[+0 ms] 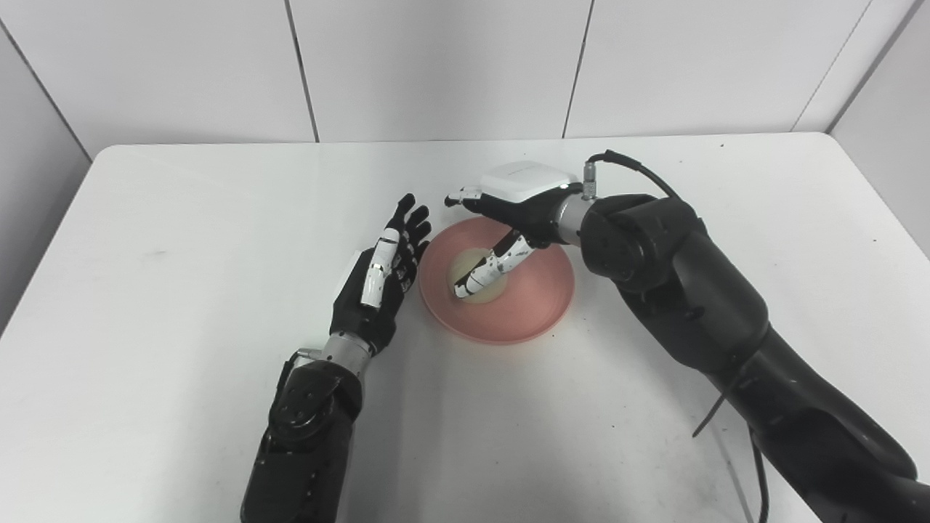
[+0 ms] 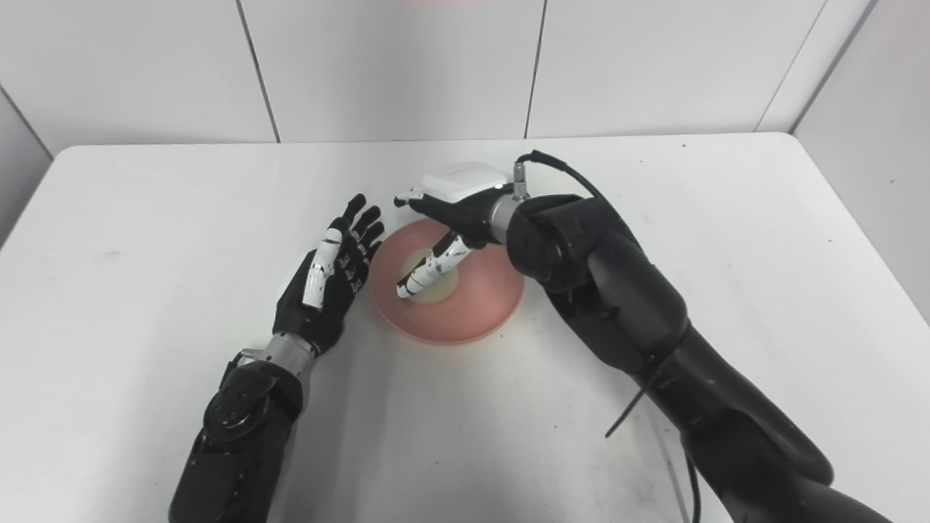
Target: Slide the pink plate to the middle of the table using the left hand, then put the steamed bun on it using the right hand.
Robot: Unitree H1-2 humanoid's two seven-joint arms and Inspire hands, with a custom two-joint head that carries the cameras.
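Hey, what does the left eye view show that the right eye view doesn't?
The left eye view shows a wider strip of grey side wall beside the table's left edge.

Only the right eye view shows more bare white table to the right of the black right arm.

Both show the round pink plate near the table's middle, the pale steamed bun on it under the right hand, and the open left hand beside the plate's left rim.
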